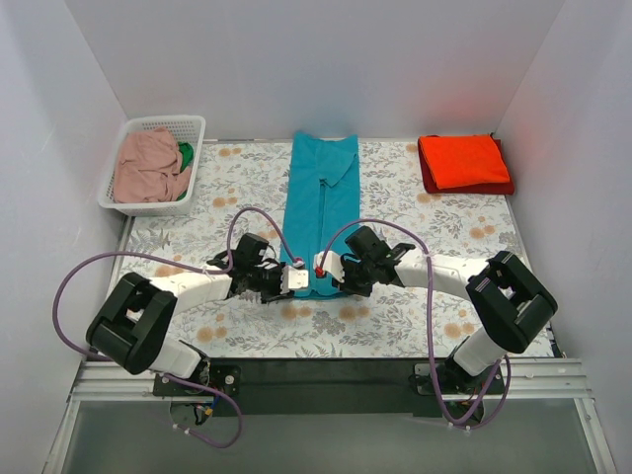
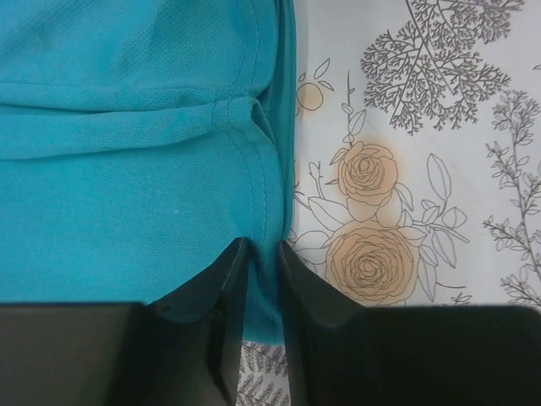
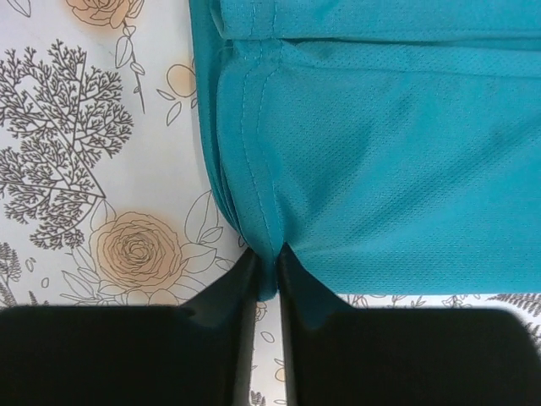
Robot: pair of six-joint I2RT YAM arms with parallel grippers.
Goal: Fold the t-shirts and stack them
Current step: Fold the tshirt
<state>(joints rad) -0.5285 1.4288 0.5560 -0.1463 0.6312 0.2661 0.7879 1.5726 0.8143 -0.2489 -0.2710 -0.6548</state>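
The teal-blue t-shirt [image 1: 321, 202] lies folded into a long narrow strip down the middle of the table. My left gripper [image 1: 293, 277] is shut on its near left corner; the hem [image 2: 262, 279] sits pinched between the black fingers. My right gripper [image 1: 322, 271] is shut on its near right corner, with the cloth edge [image 3: 267, 271] between its fingers. The orange-red t-shirt [image 1: 462, 160] lies folded at the back right. The dusty pink t-shirt [image 1: 148, 168] and a bit of green cloth [image 1: 185, 154] lie crumpled in the basket.
A white lattice basket [image 1: 193, 128] stands at the back left. A dark red cloth edge [image 1: 431, 183] shows under the orange-red shirt. The floral table cloth [image 1: 247, 326] covers the table. White walls close in the back and both sides.
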